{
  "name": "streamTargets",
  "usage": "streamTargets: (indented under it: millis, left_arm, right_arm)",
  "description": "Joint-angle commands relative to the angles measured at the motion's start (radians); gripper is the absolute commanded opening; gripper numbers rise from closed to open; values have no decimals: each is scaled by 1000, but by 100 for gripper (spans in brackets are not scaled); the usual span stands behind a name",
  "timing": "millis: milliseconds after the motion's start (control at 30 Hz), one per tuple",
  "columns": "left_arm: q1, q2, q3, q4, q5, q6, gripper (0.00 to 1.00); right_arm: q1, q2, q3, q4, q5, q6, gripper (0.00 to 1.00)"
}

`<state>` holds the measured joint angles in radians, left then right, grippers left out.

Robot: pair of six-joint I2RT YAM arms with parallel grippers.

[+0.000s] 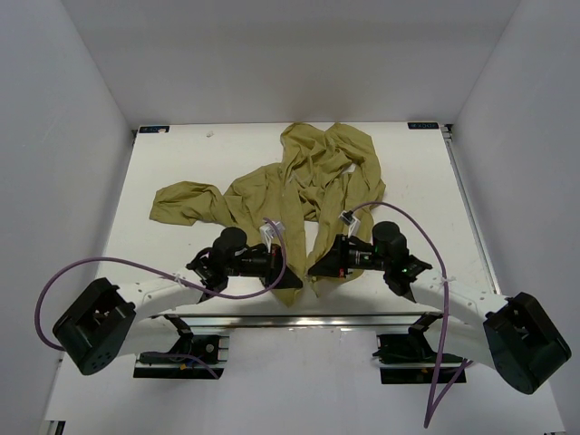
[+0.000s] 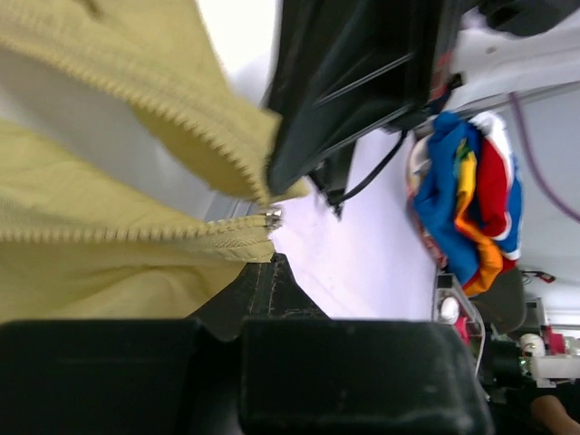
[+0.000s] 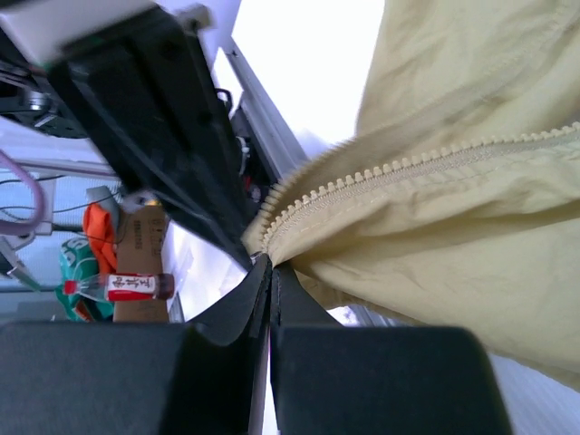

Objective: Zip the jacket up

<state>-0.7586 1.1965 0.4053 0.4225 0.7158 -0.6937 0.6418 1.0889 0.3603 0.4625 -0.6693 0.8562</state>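
Olive crumpled jacket (image 1: pixel 308 177), toothed zipper edges (image 3: pixel 408 168) clamped in left tool (image 1: pixel 286 283), right tool (image 1: pixel 316 270)

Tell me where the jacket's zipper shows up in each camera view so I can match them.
Top external: the zipper edges the jacket's open front, low centre, between the grippers; teeth too small to see.
Left wrist: two tooth rows from left edge to centre.
Right wrist: one row slanting from centre to right edge.
Shared landmark: the hem corners that the left gripper and right gripper pinch.
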Motion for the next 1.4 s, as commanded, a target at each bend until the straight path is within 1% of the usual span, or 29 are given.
streamTargets:
  millis: [0, 133, 300, 433, 500, 533, 567, 600, 667, 700, 733, 767, 800, 833, 867, 900, 933, 967, 1033, 1133, 1167, 1200, 1233, 1267, 1300, 1333, 1367]
  left_arm:
    - [-19, 3, 18, -104, -24, 62, 0]
    - [-30, 18, 17, -111, -4, 66, 0]
    - [-39, 6, 20, -120, -12, 69, 0]
    - [-39, -3, 24, -107, -19, 53, 0]
    - [-39, 3, 23, -82, -13, 36, 0]
    - [-39, 6, 23, -76, -13, 33, 0]
    - [-39, 11, 24, -71, -15, 28, 0]
    - [-39, 18, 24, -65, -10, 19, 0]
    - [-39, 28, 18, -54, -12, 5, 0]
    - [-39, 29, 15, -48, -16, -12, 0]
    - [-39, 29, 4, -39, -19, -20, 0]
    - [-39, 29, 4, -33, -22, -26, 0]
    - [-39, 29, 4, -33, -26, -30, 0]
    - [-39, 31, 7, -33, -24, -30, 0]
    - [-39, 31, 10, -33, -26, -33, 0]
    - [-39, 29, 10, -28, -26, -35, 0]
    - [-39, 31, 10, -27, -26, -38, 0]
    - [-39, 32, 12, -24, -29, -41, 0]
    - [-38, 35, 12, -19, -29, -50, 0]
    - [-39, 44, 7, -5, -33, -73, 0]
    - [-39, 46, 3, 7, -35, -81, 0]
    - [-39, 49, -2, 19, -36, -99, 0]
    - [-39, 51, -6, 30, -36, -108, 0]
    - [-38, 51, -14, 48, -39, -122, 0]
    - [-39, 55, -14, 51, -42, -125, 0]
    - [-39, 57, -13, 50, -44, -128, 0]
    - [-39, 55, -10, 50, -42, -129, 0]
  right_arm:
    - [7, 12, 54, 102, -27, 29, 0]
    - [7, 23, 72, 90, -30, 20, 0]
    - [7, 34, 69, 76, -27, 17, 0]
    - [7, 42, 78, 24, -24, 4, 0]
    - [9, 40, 92, -54, -9, -42, 0]
    - [7, 37, 95, -85, 3, -58, 5]
    - [7, 34, 98, -131, 17, -89, 13]
    - [7, 29, 104, -152, 23, -100, 32]
    - [9, 10, 112, -203, 45, -137, 37]
    - [7, 0, 115, -252, 56, -147, 42]
    - [7, -20, 118, -277, 68, -158, 44]
    - [9, -27, 118, -300, 85, -166, 52]
    - [7, -38, 117, -339, 89, -180, 57]
    - [9, -56, 115, -355, 89, -184, 57]
    - [7, -67, 112, -372, 96, -187, 63]
    - [10, -76, 111, -389, 97, -189, 74]
    - [19, -98, 112, -430, 102, -195, 80]
    - [25, -112, 114, -458, 140, -198, 81]
    - [68, -156, 118, -537, 177, -197, 86]
    - [156, -223, 114, -594, 269, -148, 86]
    - [182, -239, 103, -597, 321, -128, 86]
    - [241, -251, 94, -596, 350, -108, 85]
    - [275, -264, 88, -594, 378, -89, 84]
    - [304, -264, 89, -591, 442, -63, 82]
    - [368, -250, 95, -590, 480, -54, 81]
    - [401, -238, 106, -588, 517, -51, 80]
    - [429, -222, 120, -594, 596, -48, 79]
